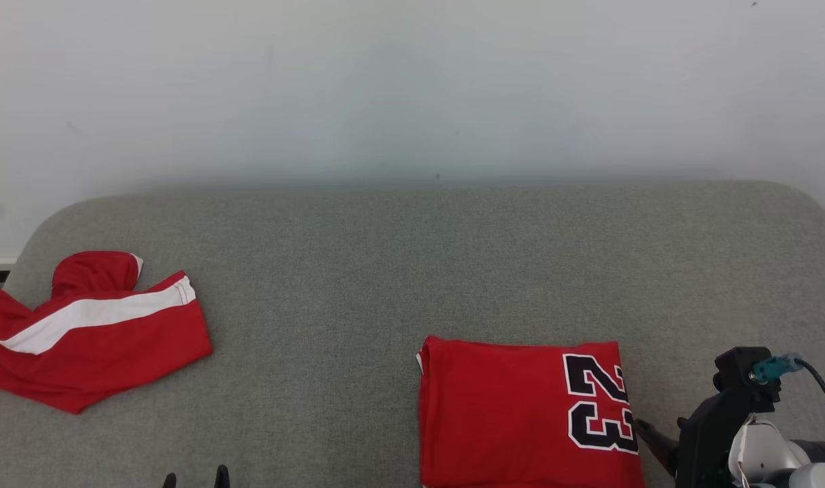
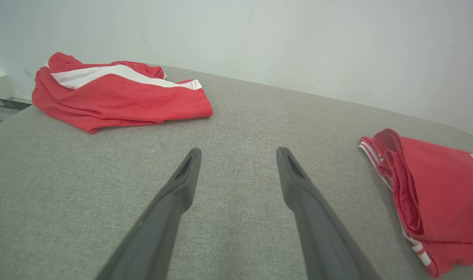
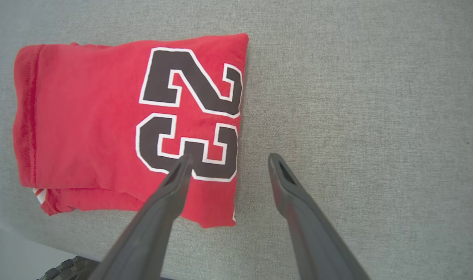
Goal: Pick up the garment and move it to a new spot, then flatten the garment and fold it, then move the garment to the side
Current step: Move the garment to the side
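Observation:
A folded red garment [image 1: 507,407] with a black "23" lies near the front of the grey padded surface [image 1: 385,271], right of centre. It also shows in the left wrist view as the garment [image 2: 442,186] and in the right wrist view as the garment [image 3: 84,116]. My right gripper [image 3: 228,157] hovers open over its numbered edge, one finger above the "23", the other above bare grey fabric. In the head view the right gripper [image 1: 663,440] stands just right of the garment. My left gripper [image 2: 238,151] is open and empty over bare surface, its tips at the left gripper [image 1: 195,480].
A second red garment with a white stripe [image 1: 93,339] lies crumpled at the far left, seen ahead in the left wrist view as the striped garment [image 2: 119,101]. A white wall [image 1: 412,81] rises behind. The surface's front edge [image 3: 26,233] runs close to the folded garment.

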`<state>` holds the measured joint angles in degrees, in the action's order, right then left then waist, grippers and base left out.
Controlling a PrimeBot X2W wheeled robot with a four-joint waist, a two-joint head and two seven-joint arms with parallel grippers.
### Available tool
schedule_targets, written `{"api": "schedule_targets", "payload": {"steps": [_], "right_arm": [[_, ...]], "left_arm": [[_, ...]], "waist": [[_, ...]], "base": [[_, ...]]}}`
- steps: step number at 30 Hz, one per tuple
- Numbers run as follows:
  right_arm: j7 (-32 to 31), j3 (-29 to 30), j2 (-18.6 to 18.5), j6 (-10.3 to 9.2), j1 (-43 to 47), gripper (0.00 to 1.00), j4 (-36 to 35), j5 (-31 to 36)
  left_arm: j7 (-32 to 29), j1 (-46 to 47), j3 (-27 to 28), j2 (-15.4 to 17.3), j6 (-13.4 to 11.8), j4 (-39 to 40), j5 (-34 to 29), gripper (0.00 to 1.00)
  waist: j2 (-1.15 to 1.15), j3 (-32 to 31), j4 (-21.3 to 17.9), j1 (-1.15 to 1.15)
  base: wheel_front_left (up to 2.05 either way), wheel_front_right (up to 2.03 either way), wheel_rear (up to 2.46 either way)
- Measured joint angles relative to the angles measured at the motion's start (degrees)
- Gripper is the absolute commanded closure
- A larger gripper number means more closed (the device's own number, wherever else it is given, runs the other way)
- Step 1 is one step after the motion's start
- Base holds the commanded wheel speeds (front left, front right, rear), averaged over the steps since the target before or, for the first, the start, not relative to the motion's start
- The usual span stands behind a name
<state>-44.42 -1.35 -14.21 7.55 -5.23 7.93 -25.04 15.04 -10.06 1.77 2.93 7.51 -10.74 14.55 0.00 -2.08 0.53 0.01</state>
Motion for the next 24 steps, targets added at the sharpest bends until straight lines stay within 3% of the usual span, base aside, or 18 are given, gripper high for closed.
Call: {"api": "schedule_targets", "payload": {"steps": [9,24], "right_arm": [[-5.5,4.42,1.6,0.0,-2.33,0.0,1.3,4.2],[-7.11,7.69,4.26,0.0,-7.16,0.0,5.88,7.08]], "left_arm": [[0.0,0.88,-1.21,0.0,0.0,0.29,0.02,0.0],[0.0,4.69,-3.5,0.01,0.01,0.22,0.25,0.0]], "waist": [[0.0,1.89,1.79,0.0],[0.0,8.0,5.42,0.0]], "base": [[0.0,0.0,0.0],[0.0,0.0,0.0]]}}
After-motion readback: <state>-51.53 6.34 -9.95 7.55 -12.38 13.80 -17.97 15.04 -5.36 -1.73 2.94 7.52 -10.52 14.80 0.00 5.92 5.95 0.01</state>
